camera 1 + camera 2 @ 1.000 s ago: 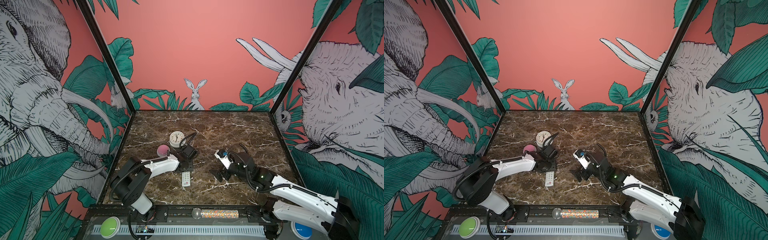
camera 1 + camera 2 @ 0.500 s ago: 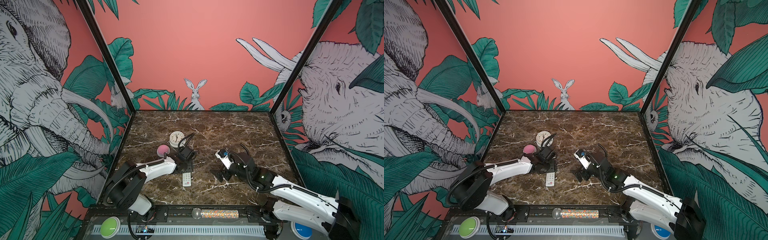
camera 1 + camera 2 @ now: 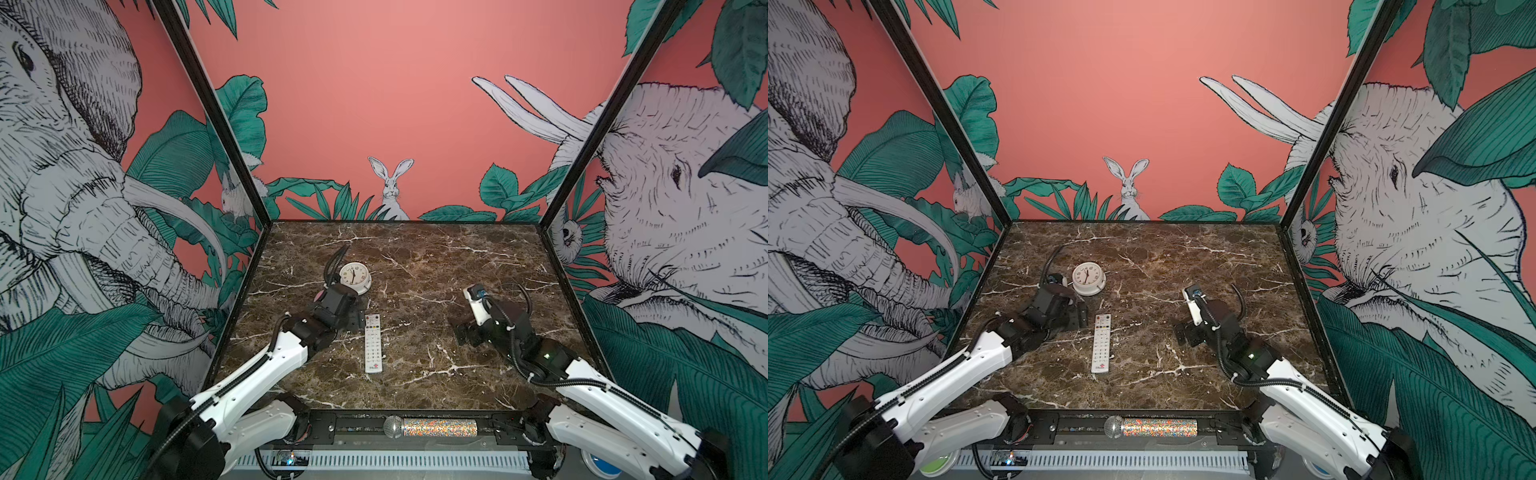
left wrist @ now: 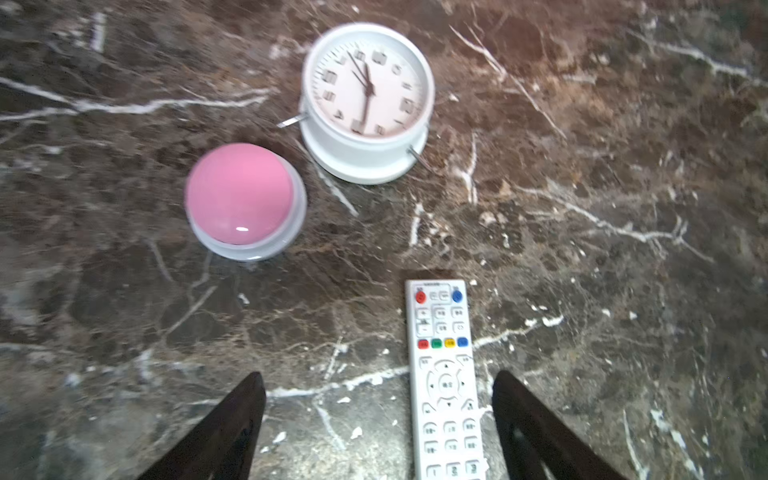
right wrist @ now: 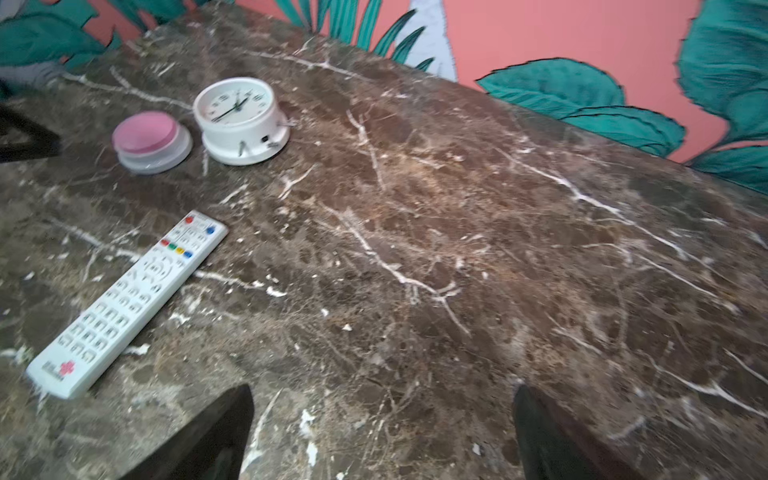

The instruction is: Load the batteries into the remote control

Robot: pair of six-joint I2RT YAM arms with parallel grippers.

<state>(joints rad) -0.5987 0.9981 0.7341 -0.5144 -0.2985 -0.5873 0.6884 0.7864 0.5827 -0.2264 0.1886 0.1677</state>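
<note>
Left wrist view puts the left gripper [image 4: 377, 376] over the table [image 4: 602, 270], its two dark fingers [image 4: 232, 424] spread wide and gripping nothing. The remote [image 4: 446, 382] lies flat, buttons up, in the gap between them, much nearer one finger than the other; whether that finger touches it is not clear. Its end with the red and blue buttons points toward the clock [image 4: 368, 95], which sits face up beyond it. A pink button [image 4: 239, 193] sits just beside the clock, the two close but apart.

In both top views the remote [image 3: 372, 343] [image 3: 1101, 343] lies lengthwise front to back, left of the table's middle, its red logo end toward the front edge. The left gripper [image 3: 349, 322] sits just to its left, by the far end, and the clock [image 3: 354, 277] stands behind both. The right gripper [image 3: 463, 332] hangs well apart from the remote, over the right half of the table.

Right wrist view shows the right gripper [image 5: 383, 388] with fingers [image 5: 216, 432] likewise wide open and empty, bare marble between them. From there the remote [image 5: 129, 303] lies off to one side, logo end nearest the camera, with the clock [image 5: 239, 116] and pink button [image 5: 149, 133] past its other end. A microphone [image 3: 430, 427] with a glitter handle rests on the front rail, off the table
</note>
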